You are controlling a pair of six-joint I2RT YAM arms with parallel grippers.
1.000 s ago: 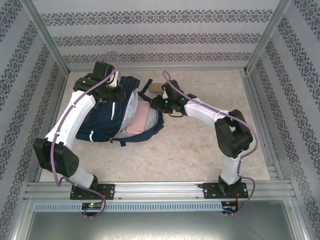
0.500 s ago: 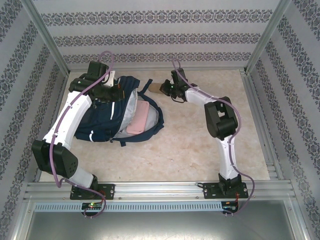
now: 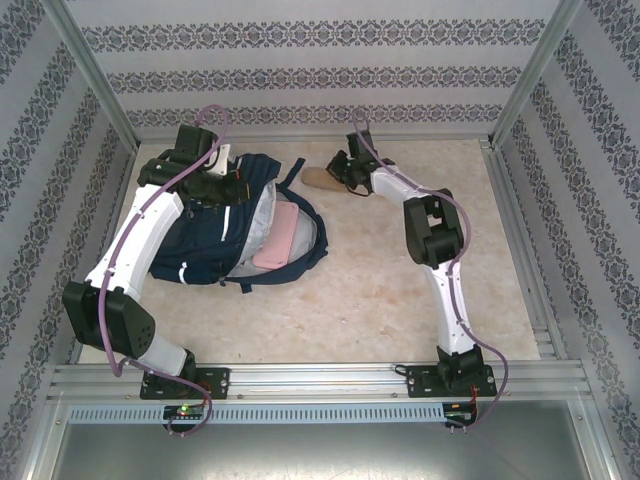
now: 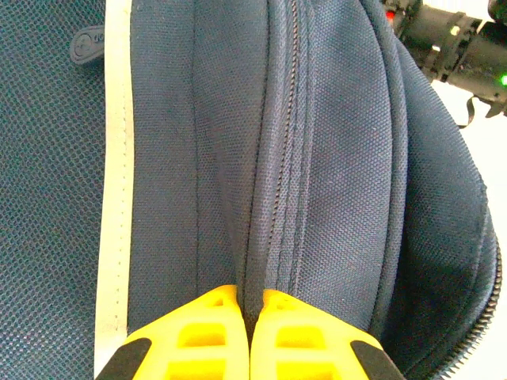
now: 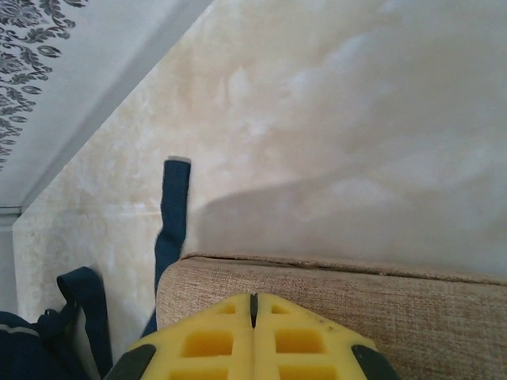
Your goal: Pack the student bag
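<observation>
The left claw [image 4: 249, 307] is clamped on a fold of navy fabric beside the zip, probably to hold the mouth open; the right claw [image 5: 253, 309], pads together, rests on a beige woven pouch [image 5: 380, 301], though I cannot tell whether it is pinching it; the student bag [image 3: 205, 245] lies far left on the worktop [image 3: 400, 290], gaping and grey-lined, with a pink item [image 3: 279, 236] inside.

Tan fabric pouch [image 3: 316, 179] on beige marbled table [image 3: 400, 290]; patterned walls [image 3: 300, 70].
</observation>
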